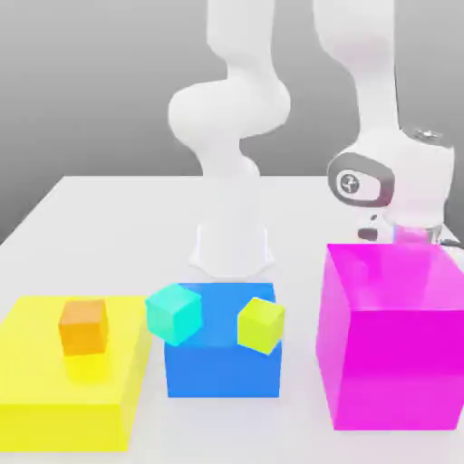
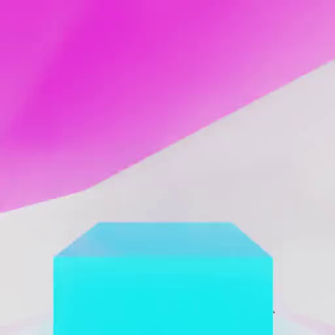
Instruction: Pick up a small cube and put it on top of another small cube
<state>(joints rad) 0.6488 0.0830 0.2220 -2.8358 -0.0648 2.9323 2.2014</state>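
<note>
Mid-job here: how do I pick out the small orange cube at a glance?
Find the flat yellow block at the exterior view's left. The small orange cube sits on its top. It is the only orange thing; the cyan cube and yellow-green cube sit on the blue block.

A blue-green cube (image 2: 163, 281) sits close to the camera. You can see its flat top and one side, and the top is a brighter blue-green than the side. It rests on a pale, whitish table (image 2: 262, 170). Behind the cube, with bare table between them, there is a big pink block (image 2: 111, 85). The pink block has a long slanted edge where it meets the table. Its colour fades lighter towards that edge.
</note>
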